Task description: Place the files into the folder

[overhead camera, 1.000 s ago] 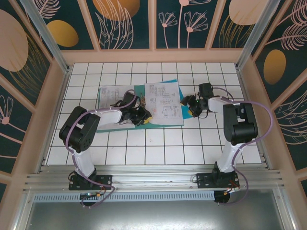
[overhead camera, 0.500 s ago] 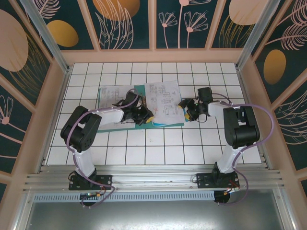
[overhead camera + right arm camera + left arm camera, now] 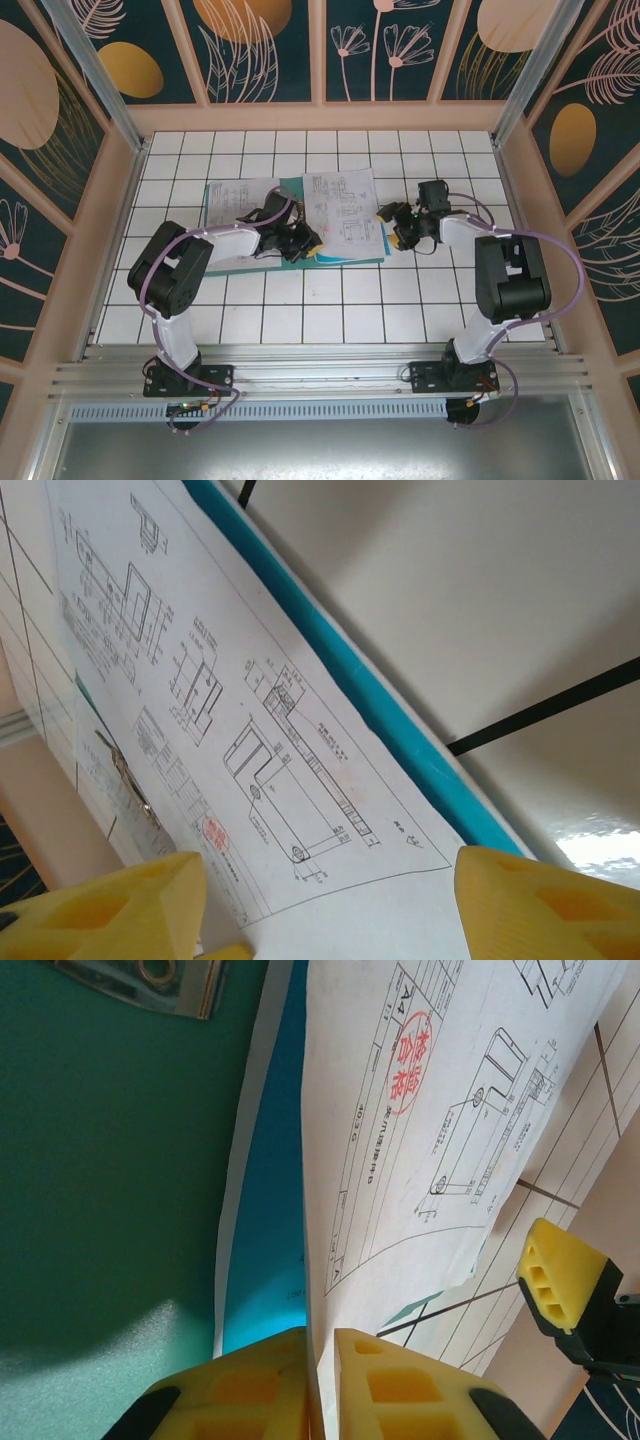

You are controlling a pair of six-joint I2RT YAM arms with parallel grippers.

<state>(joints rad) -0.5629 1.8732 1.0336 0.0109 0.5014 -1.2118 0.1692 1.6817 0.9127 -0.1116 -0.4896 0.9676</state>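
White paper files (image 3: 430, 1150), flat teal folder (image 3: 110, 1180)

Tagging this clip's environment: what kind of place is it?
Probably a lab robot cell: white gridded tabletop, two arms bolted to an aluminium rail, leaf-patterned wall panels boxing it in.

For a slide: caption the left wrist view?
Left gripper pinches the edge of a white drawing sheet, cyan sheet and teal-green folder to its left.
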